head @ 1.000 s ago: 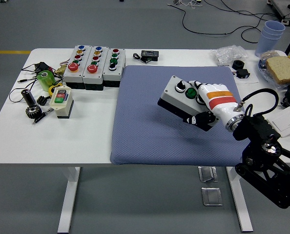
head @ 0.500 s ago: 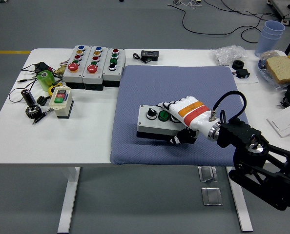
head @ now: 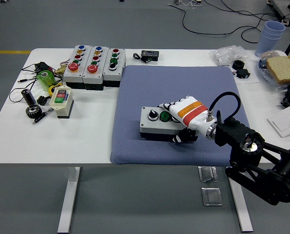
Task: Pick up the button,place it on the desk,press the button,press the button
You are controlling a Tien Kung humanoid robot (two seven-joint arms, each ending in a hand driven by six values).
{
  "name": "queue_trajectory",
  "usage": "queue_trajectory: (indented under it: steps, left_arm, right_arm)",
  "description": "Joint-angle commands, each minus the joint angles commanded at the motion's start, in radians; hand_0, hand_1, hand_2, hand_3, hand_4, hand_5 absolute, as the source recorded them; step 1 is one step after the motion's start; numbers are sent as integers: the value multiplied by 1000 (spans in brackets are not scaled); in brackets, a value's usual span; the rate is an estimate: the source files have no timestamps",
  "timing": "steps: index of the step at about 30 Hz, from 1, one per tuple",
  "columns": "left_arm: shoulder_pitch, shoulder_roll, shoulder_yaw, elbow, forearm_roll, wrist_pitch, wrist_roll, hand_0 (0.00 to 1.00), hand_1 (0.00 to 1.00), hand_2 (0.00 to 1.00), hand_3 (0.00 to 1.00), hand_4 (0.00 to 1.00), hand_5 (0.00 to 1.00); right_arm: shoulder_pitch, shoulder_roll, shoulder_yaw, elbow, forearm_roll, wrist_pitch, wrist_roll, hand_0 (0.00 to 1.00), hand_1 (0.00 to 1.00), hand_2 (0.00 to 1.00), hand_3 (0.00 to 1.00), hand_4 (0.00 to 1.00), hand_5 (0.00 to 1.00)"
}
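Observation:
A grey button box [head: 157, 124] with a black knob and a green button on top rests on the blue mat [head: 135, 92], near the mat's front edge. My right hand [head: 181, 119], white-gloved with an orange and red band, lies over the box's right end with its fingers curled around it. The black right arm [head: 252, 156] comes in from the lower right. My left arm is out of view.
Three button boxes [head: 93, 66] stand side by side at the back left of the white table [head: 52, 141]. A small cream switch box [head: 61, 100], a green object, cables and tools lie at the left. Bread on a plate [head: 281, 68], blue cups and bags sit back right.
My right hand carried the button box from mid-air on the right down and leftward onto the mat. In the last half second the box settled flat and shifted slightly.

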State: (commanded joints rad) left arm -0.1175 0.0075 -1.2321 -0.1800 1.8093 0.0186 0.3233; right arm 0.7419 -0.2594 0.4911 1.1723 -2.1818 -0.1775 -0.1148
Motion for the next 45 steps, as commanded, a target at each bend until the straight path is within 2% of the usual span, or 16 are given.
queue_trajectory:
  steps: [1,6,7,12,13,23,24,25,29,30,31,34,36,37,45]
  left_arm:
    - [1,0,0,0,1,0,0,645,605,593,565,317,866]
    - [3,0,-1,0,6,-1,1,645,605,593,565,317,866]
    - [4,0,-2,0,8,-1,1,645,606,592,567,317,866]
    - [5,0,2,0,7,-2,0,645,606,592,567,317,866]
    - [4,0,2,0,6,-2,0,645,605,593,566,317,866]
    - [-3,1,2,0,-4,2,-1,645,605,592,566,316,865]
    - [-3,1,2,0,-4,2,-1,645,605,592,566,316,865]
    - [-4,1,2,0,-5,2,-1,646,605,592,567,316,865]
    - [-4,1,2,0,-4,2,-1,646,605,592,567,316,865]
    - [-4,1,2,0,-4,2,-1,646,605,592,567,316,865]
    - [-5,1,2,0,-3,2,-1,646,604,592,566,316,866]
    - [-5,1,2,0,-5,3,-1,646,604,592,566,316,866]
    - [-6,1,1,0,-4,3,-2,646,604,592,566,316,866]
    - [-6,1,1,0,-3,3,-2,645,605,592,566,316,864]
    - [-7,1,1,0,-1,2,-2,645,605,592,565,316,865]
  right_arm:
    - [-1,0,1,-7,-5,-4,4,448,383,531,724,841,137]
    - [-6,1,8,-20,-28,-3,12,448,383,531,724,841,137]
    - [-8,1,9,-22,-36,-11,18,600,531,682,869,942,63]
    - [-14,4,14,-30,-58,-42,34,600,531,682,869,942,63]
    - [-14,4,16,-31,-60,-45,36,695,626,814,982,970,49]
    - [-15,2,32,-43,-33,-46,77,717,647,835,994,986,37]
    - [-15,3,31,-44,-29,-44,80,717,647,835,994,986,37]
    - [-15,2,29,-43,-27,-39,80,760,675,848,998,996,31]
    - [-18,-1,30,-32,-14,-24,77,760,675,848,998,996,31]
    - [-24,-10,38,-8,-1,-20,76,760,675,848,998,996,31]
    - [-28,-17,46,7,3,-16,74,801,712,873,998,998,36]
    - [-37,-35,66,58,10,-5,70,801,712,873,998,998,36]
    - [-47,-58,90,116,25,6,68,801,712,873,998,998,36]
    - [-51,-65,99,140,31,9,69,839,750,901,998,998,44]
    - [-82,-102,179,278,70,24,49,845,759,899,998,997,60]
